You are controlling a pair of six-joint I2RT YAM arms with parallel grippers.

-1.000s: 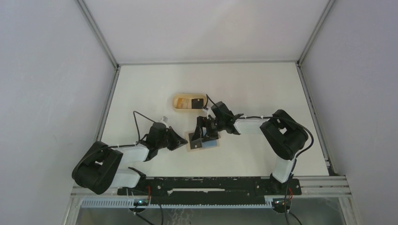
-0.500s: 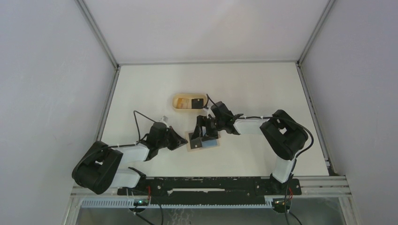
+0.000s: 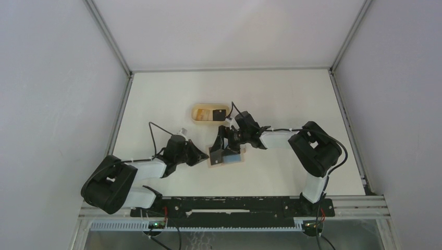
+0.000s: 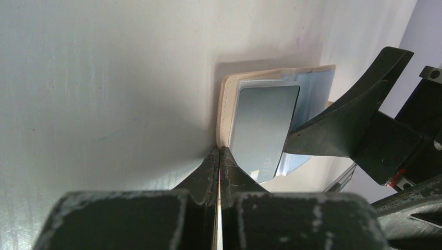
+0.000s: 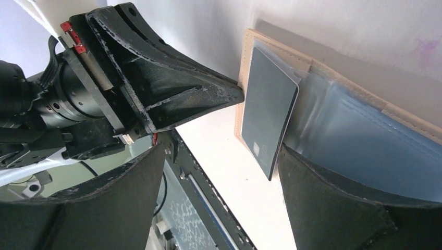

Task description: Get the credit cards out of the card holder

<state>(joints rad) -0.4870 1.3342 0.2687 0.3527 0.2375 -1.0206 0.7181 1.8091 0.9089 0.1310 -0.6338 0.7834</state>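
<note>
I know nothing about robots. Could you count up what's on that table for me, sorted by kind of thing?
2 grippers: left gripper, right gripper
1 card holder, lying open
1 grey card, poking out of it
1 oval wooden tray; 1 black square piece lies in it
Total: 6

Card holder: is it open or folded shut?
Open. The card holder lies spread flat, blue inside showing, a grey card sticking past its edge.
</note>
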